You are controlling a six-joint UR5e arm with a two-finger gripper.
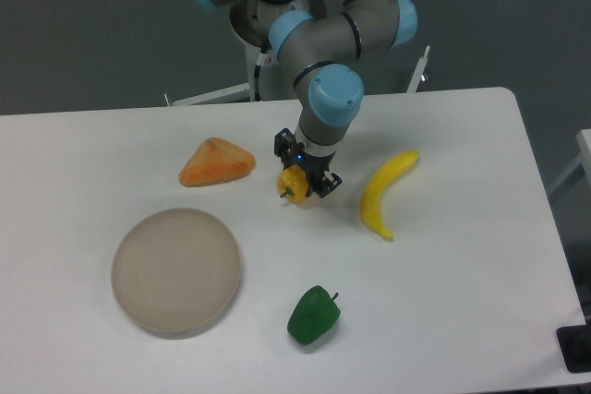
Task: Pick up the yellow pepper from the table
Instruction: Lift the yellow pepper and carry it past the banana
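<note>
The yellow pepper (294,185) lies on the white table (443,302) near its middle, a small yellow-orange lump with its dark stem pointing left. My gripper (304,175) comes down on it from above and is shut on the yellow pepper, one dark finger behind it and one at its right. The fingers cover most of the pepper's top. Whether the pepper still rests on the tabletop I cannot tell.
An orange wedge-shaped piece (216,161) lies left of the pepper. A curved yellow banana (381,195) lies to its right. A round beige plate (176,270) sits at the front left, a green pepper (313,315) at the front middle.
</note>
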